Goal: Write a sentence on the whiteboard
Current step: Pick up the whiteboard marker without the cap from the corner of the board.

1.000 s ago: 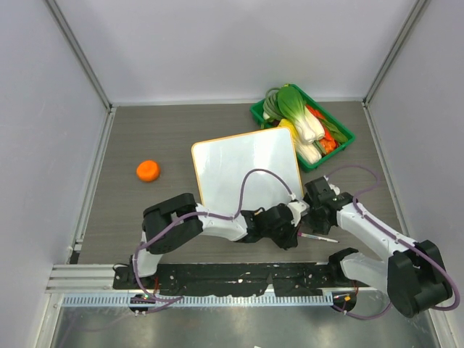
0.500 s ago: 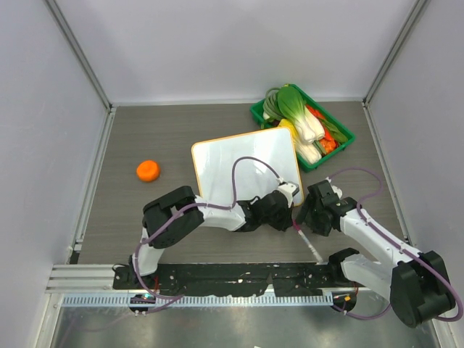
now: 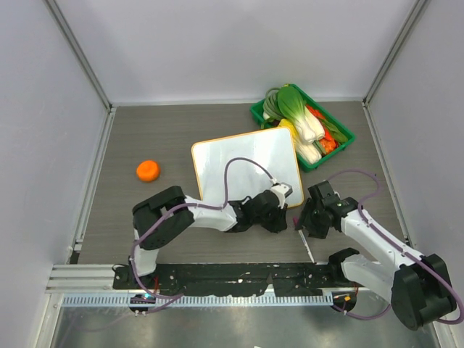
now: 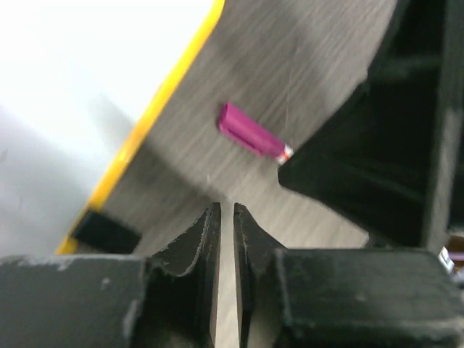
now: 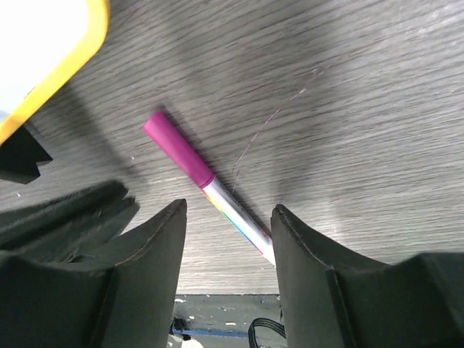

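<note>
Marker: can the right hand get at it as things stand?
Probably yes: the marker lies bare on the table, and the right hand stands open astride it; the shut left hand sits beside, not over it.

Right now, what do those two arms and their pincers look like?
Both the left arm and right arm have white links, chunky black joints and a loose purple cable looping alongside. The left gripper and right gripper each end in two matte black wedge-shaped fingers, slightly scuffed.
</note>
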### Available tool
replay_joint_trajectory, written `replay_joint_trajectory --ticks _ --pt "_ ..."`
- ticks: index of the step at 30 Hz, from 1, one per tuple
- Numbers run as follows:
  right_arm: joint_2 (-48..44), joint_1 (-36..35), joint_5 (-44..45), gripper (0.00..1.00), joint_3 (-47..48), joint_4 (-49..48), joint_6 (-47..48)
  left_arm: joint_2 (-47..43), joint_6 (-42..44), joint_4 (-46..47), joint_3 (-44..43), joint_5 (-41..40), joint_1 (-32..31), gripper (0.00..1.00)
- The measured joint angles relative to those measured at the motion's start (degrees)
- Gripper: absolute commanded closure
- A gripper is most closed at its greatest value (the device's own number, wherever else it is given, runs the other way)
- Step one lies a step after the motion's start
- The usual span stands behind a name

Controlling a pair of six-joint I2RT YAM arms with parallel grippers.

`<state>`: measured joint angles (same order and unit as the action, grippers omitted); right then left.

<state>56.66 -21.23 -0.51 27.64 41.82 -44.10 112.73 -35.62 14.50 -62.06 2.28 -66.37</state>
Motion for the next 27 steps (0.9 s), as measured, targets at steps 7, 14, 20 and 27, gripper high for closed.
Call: replay_joint_trajectory --ticks 7,14,20,27 --pt "3.15 -4.5 0.0 0.59 0.81 -0.07 0.35 -16.24 -1.55 -3.02 7.91 1.9 -0.26 0.29" --pt "11.89 -12.2 5.38 0.99 4.92 0.5 -0.66 -35.65 -1.01 -9.46 9.44 1.16 -0.26 0.17" --pt "13.81 -14.43 7.1 0.99 6.36 1.09 -0.81 -47.17 1.29 -17.7 9.38 -1.25 -0.26 0.1" --pt "10.69 -14.82 5.51 0.99 7.04 1.92 -0.92 -55.19 1.84 -24.28 7.67 -4.57 -0.26 0.05"
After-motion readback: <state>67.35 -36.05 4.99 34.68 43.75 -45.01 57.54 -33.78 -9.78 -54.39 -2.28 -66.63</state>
